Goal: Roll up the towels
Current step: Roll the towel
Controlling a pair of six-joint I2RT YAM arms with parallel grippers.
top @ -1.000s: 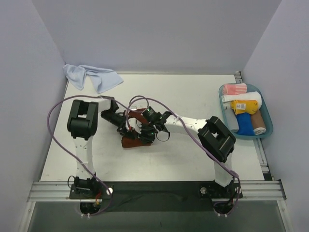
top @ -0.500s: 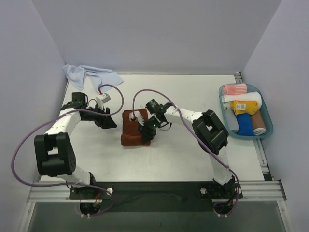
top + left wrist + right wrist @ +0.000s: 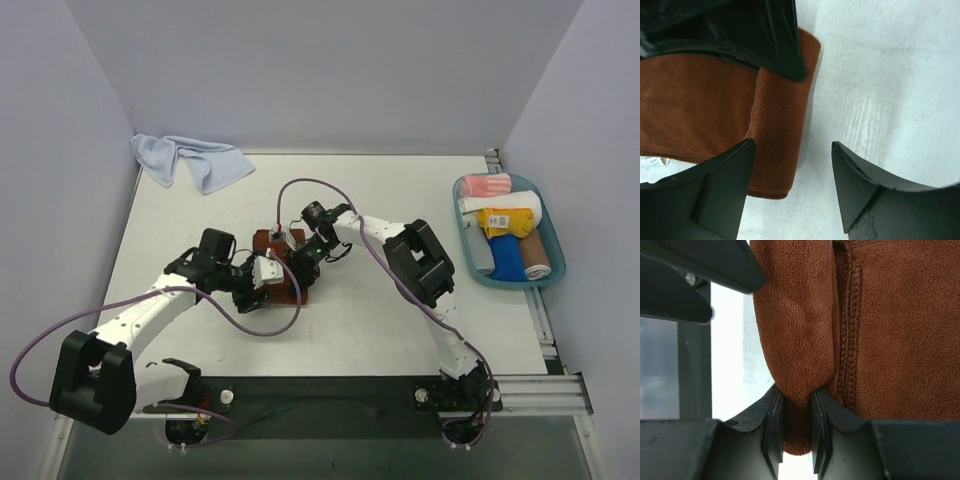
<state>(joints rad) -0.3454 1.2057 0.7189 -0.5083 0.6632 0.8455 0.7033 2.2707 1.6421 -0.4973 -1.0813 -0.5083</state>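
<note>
Your right gripper (image 3: 794, 407) is pinching a fold of the rust-brown terry towel (image 3: 890, 315) on the white table (image 3: 400, 330). Your left gripper (image 3: 791, 145), fingers now spreading wide, is swinging back in over the towel's edge, so rolling is likely resuming. The crumpled pale-blue cloth towel (image 3: 190, 160) is waiting far-left.

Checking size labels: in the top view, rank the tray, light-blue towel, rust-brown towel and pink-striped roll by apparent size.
1. tray
2. light-blue towel
3. rust-brown towel, partly covered, so less sure
4. pink-striped roll

Teal tray (image 3: 458, 208) of rolled cloths (image 3: 505, 220) at white table's (image 3: 400, 190) right edge.
</note>
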